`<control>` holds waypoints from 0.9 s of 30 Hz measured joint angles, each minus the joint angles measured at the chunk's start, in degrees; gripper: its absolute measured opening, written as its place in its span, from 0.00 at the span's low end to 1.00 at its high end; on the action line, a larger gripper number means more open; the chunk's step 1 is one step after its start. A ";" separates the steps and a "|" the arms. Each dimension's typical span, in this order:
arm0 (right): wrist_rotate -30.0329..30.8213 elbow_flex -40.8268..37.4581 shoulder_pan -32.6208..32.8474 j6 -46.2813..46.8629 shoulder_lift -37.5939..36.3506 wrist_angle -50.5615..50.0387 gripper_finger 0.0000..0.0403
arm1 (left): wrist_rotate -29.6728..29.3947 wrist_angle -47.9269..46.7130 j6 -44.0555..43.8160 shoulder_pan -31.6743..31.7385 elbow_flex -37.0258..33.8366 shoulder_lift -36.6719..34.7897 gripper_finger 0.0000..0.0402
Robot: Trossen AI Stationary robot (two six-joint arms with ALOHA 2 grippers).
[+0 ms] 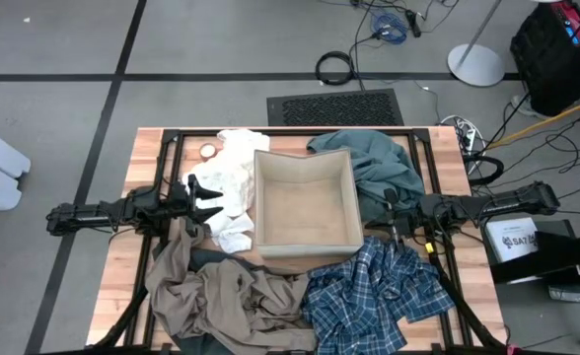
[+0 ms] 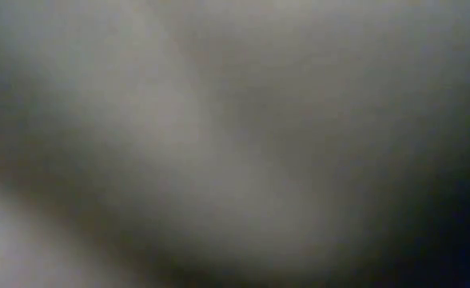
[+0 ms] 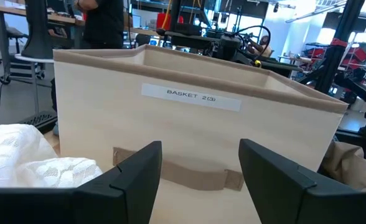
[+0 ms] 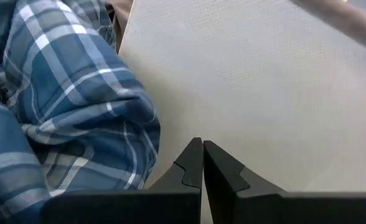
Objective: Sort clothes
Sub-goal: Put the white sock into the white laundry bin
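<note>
A square beige box [image 1: 305, 207], labelled BASKET 2 (3), stands mid-table. The white garment [image 1: 233, 176] lies on the table at the box's far left, and the teal-grey one [image 1: 374, 163] at its far right. The blue-and-white plaid [image 1: 379, 291] lies near right and the khaki-tan one [image 1: 221, 296] near left. A dark garment [image 1: 209, 258] shows from under the khaki. My left gripper [image 1: 209, 200] is open over the white garment [image 3: 33, 165], facing the box wall [image 3: 189, 124]. My right gripper [image 1: 391, 212] is shut and empty between the plaid [image 4: 65, 106] and the box's right wall [image 4: 251, 93].
The low view is filled by a blurred grey-tan surface close to the lens. Black frame rails [image 1: 438, 148] run along the table's sides. A small round thing [image 1: 207, 150] lies near the far left corner. Beyond the table stand racks, benches and a person [image 3: 102, 18].
</note>
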 joint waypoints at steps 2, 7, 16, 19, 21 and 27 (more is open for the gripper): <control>0.00 0.00 0.00 0.00 0.00 0.99 0.00 | 0.00 0.00 -0.21 0.01 0.02 0.00 0.56; 1.17 0.00 0.00 5.44 0.00 6.04 0.00 | -0.02 0.01 -0.23 -0.01 0.00 0.02 0.56; 10.97 0.00 -0.02 24.38 0.02 22.54 0.00 | 0.04 0.04 -7.57 -0.01 0.01 0.02 0.56; 16.33 0.00 -0.03 25.35 0.35 28.94 0.00 | -2.55 0.21 -8.38 -0.01 0.00 0.00 0.56; 21.64 0.00 -0.07 25.72 0.34 33.26 0.00 | -4.29 0.36 -8.38 -0.01 0.00 0.02 0.56; 36.97 0.00 -0.07 27.49 0.33 45.84 0.00 | -9.74 3.13 -7.93 -0.01 0.00 0.02 0.56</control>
